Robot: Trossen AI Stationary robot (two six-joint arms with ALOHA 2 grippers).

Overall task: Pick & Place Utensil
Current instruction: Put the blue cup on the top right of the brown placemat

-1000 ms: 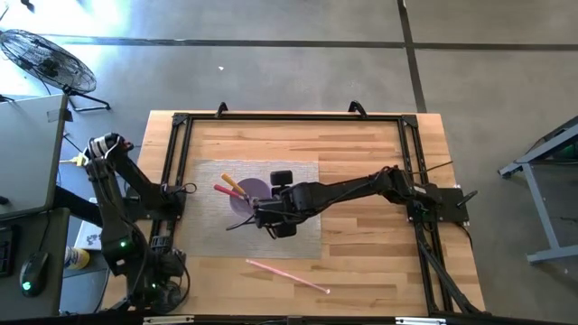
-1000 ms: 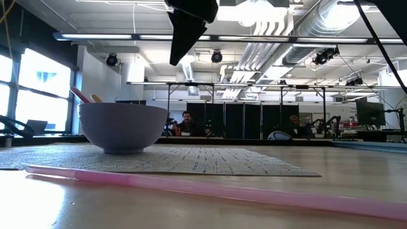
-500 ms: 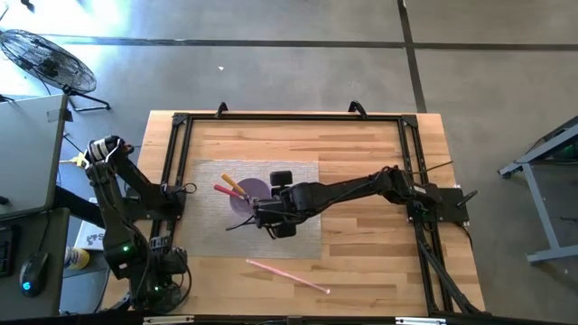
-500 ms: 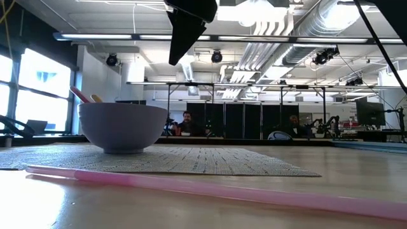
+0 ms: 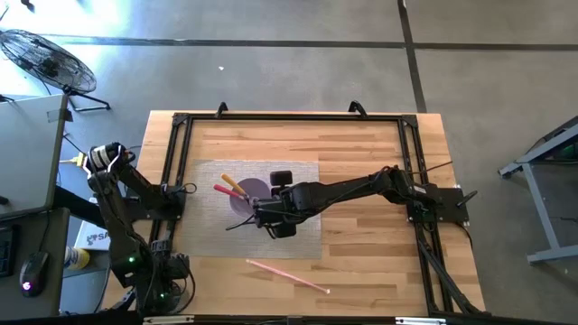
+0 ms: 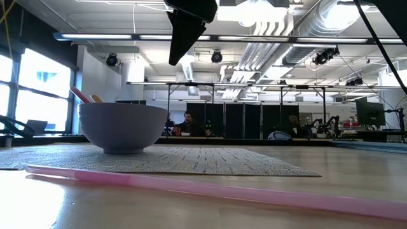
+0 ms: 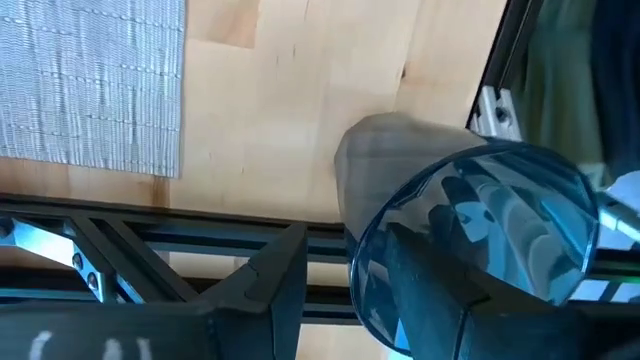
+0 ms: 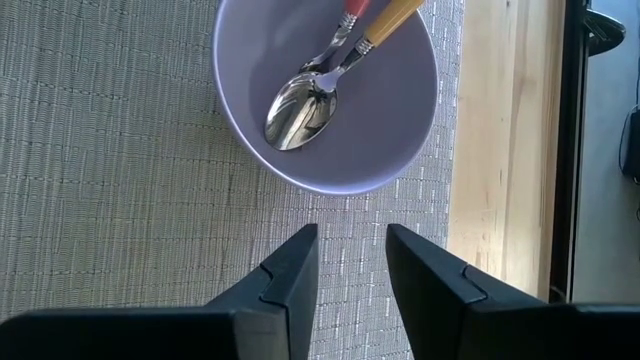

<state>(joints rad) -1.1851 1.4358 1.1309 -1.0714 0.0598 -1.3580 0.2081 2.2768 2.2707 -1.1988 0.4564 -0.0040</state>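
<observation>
Right gripper [image 8: 348, 262] hovers with fingers apart and empty above the woven placemat [image 8: 110, 200], just beside the purple bowl [image 8: 395, 130] containing two spoons [image 8: 300, 105]; pink utensil [image 5: 287, 276] lies well apart

A floor fan [image 5: 41, 56] stands beyond the table; seemingly two people [image 6: 186, 124] sit far behind.

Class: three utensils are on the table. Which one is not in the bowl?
The pink utensil: it lies flat on bare wood, off the mat. The red-handled and yellow-handled spoons both rest in the bowl.
</observation>
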